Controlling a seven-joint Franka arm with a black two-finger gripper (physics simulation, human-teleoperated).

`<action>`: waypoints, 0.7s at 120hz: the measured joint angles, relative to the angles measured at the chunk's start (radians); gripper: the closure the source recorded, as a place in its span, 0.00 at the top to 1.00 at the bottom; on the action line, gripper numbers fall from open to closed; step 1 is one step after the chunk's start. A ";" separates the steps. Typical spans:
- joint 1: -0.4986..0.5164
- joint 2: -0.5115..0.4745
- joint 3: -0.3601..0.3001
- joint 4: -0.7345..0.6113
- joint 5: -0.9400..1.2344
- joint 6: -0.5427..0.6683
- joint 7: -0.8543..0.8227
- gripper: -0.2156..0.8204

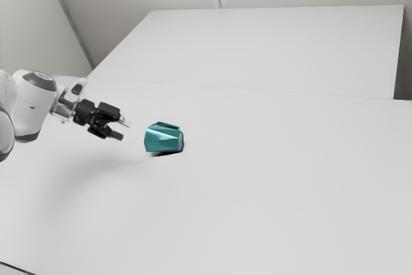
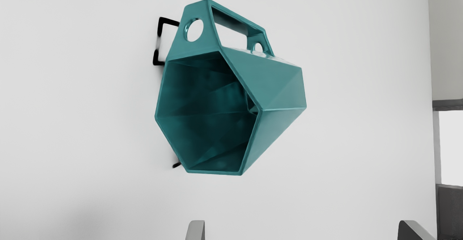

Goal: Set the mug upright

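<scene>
Tipped mug (image 2: 278, 88) on white table (image 1: 270, 198)

The exterior view looks from the side of the white jointed arm (image 1: 33, 104), quite far back, slantwise down over the broad white table (image 1: 257, 191). The wrist view looks from behind the black two-finger claw (image 1: 122, 129), much nearer, into the teal faceted mug (image 2: 282, 88). Both views share mug, claw tips and some table.

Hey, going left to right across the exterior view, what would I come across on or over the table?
Robot arm, then its black gripper, then the teal mug lying on its side.
</scene>
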 joint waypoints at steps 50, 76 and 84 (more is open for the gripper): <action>0.035 0.140 0.002 0.083 -0.182 -0.113 0.163 0.76; 0.044 0.192 -0.008 0.108 -0.246 -0.163 0.225 0.76; 0.044 0.205 -0.014 0.110 -0.261 -0.172 0.240 0.76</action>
